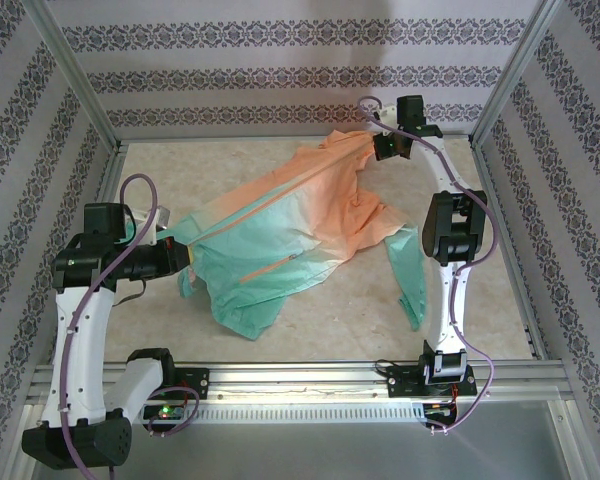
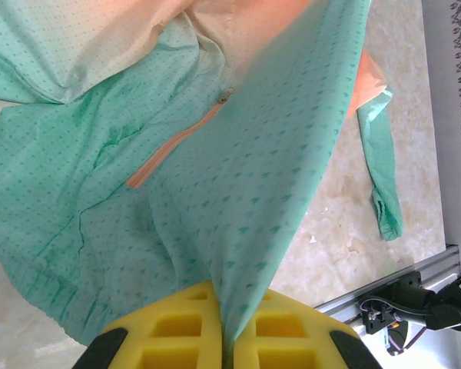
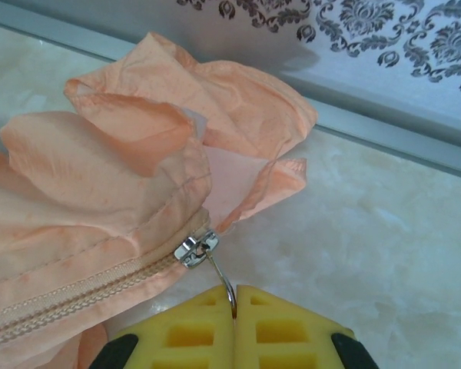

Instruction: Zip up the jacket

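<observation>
The jacket (image 1: 290,235) lies stretched across the table, orange at the far right and mint green toward the near left. My left gripper (image 2: 227,323) is shut on a fold of the green hem fabric (image 2: 276,177), which rises taut from between the yellow pads. My right gripper (image 3: 234,307) is shut on the thin metal pull tab (image 3: 221,280) of the silver zipper slider (image 3: 195,247). The slider sits at the top of the orange zipper, by the collar (image 3: 230,115). In the top view the right gripper (image 1: 385,143) is at the far edge and the left gripper (image 1: 185,255) at the left.
A green sleeve (image 1: 408,275) trails along the right arm's side. An orange pocket zipper (image 2: 177,142) crosses the green panel. The back wall (image 1: 300,110) stands close behind the right gripper. The aluminium rail (image 1: 310,375) borders the near edge of the marble tabletop (image 1: 330,320).
</observation>
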